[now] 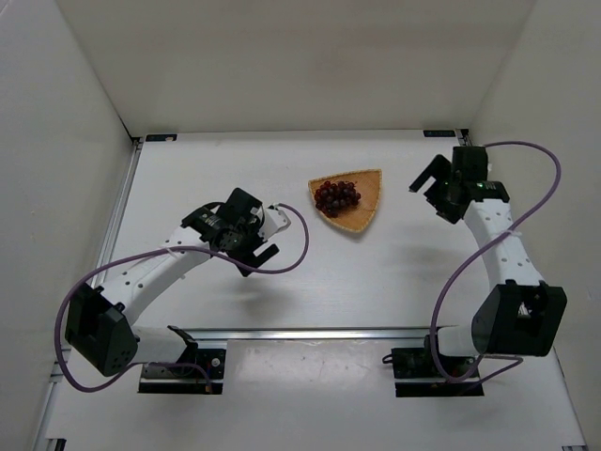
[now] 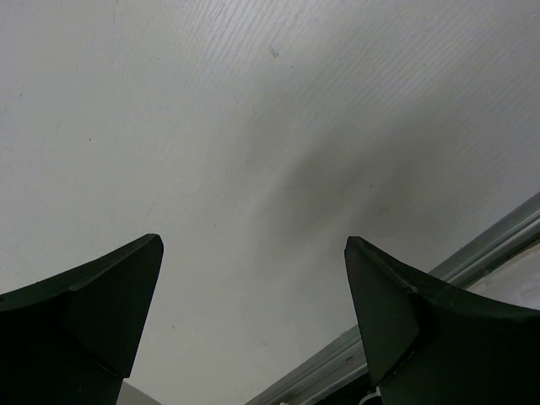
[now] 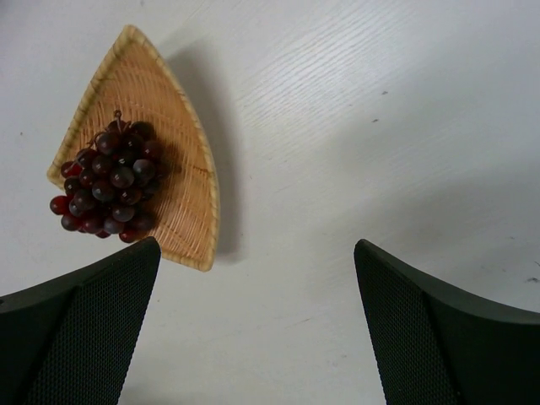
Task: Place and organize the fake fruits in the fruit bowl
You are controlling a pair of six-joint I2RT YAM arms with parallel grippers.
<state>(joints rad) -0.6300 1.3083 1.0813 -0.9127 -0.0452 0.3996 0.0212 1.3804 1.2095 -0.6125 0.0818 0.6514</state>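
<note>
My right hand [image 1: 427,193] hangs above the desk [image 1: 376,282] with its fingers spread apart and nothing between them. Out to its left, apart from it, sits the fruit bowl [image 1: 366,202]. In the right wrist view the bowl lies up and to the left of the fingers, clear of both. The grapes [image 1: 336,195] lie inside the bowl, bunched against its left side. From the wrist view a few beads seem to reach over the rim there, while the rest of the weave is bare.

My left hand [image 1: 257,256] is also spread wide and holds nothing. It hovers over bare desk on the near-left side of the bowl, apart from it. Its wrist view shows only the white surface, its own shadow and a metal rail at the lower right.
</note>
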